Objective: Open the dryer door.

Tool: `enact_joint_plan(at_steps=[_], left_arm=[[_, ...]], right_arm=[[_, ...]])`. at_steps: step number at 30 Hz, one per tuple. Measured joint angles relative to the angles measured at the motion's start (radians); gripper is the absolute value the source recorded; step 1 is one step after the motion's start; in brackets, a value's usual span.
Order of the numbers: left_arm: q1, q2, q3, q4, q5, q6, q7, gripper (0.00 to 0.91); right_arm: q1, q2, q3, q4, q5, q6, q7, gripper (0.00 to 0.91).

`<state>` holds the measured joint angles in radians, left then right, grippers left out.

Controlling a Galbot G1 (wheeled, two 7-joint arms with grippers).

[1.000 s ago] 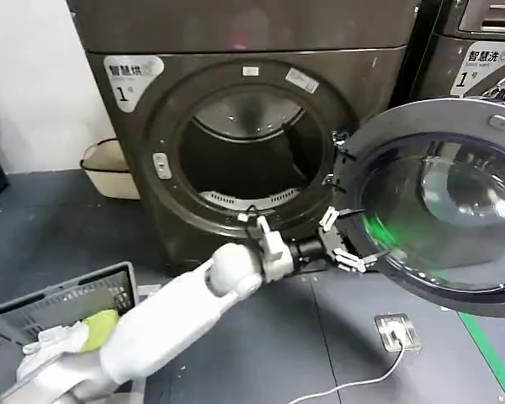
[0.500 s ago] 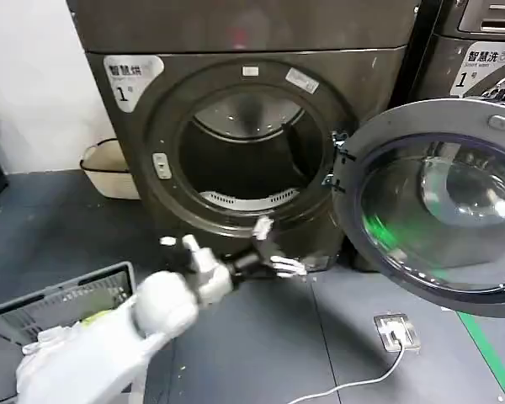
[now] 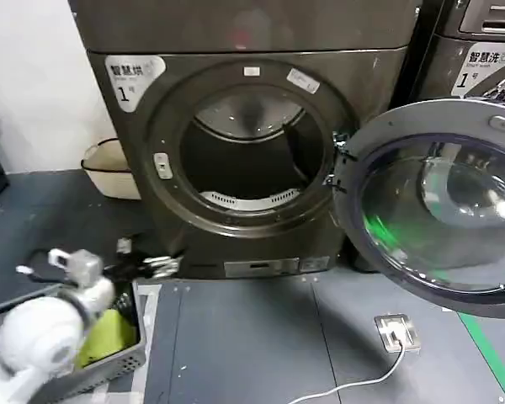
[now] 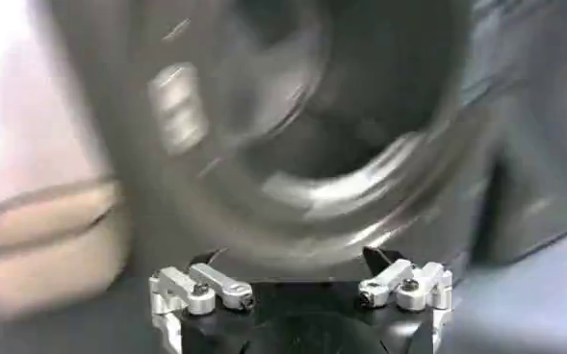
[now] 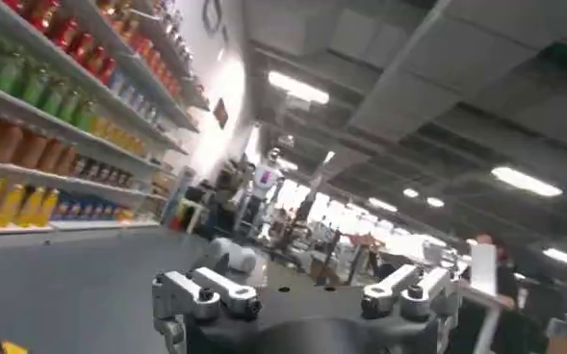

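While one dryer door hangs swung out, left end effector (fingers spread, empty) hovers near one basket.

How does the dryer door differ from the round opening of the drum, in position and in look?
The dryer door hangs swung out to the right on its hinge, while the drum opening sits fixed in the machine's front. The dryer door has a glass window with a green reflection; the drum opening is dark and shows the drum inside. Both are round with dark rims.

Glossy glass dryer door; seemingly brushed-metal dryer.
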<state>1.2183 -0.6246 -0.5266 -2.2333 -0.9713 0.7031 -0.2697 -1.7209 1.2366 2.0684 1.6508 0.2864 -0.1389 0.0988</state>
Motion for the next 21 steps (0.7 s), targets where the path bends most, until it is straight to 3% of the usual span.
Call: enact_joint_plan(at_steps=[2, 9, 21], left_arm=[[0.031, 0.016, -0.069, 0.010, -0.110, 0.034, -0.080, 0.907], [0.070, 0.091, -0.211, 0.111, -0.562, 0.034, -0.394, 0.907], [0.063, 0.339, -0.157, 0.431, -1.247, 0.033, -0.671, 0.907]], right_arm=[[0.004, -0.001, -0.012, 0.000, -0.004, 0.002, 0.000, 0.907], [0.015, -0.015, -0.058, 0.000, -0.025, 0.013, -0.001, 0.907], [0.048, -0.020, -0.129, 0.001, -0.029, 0.012, -0.002, 0.907]])
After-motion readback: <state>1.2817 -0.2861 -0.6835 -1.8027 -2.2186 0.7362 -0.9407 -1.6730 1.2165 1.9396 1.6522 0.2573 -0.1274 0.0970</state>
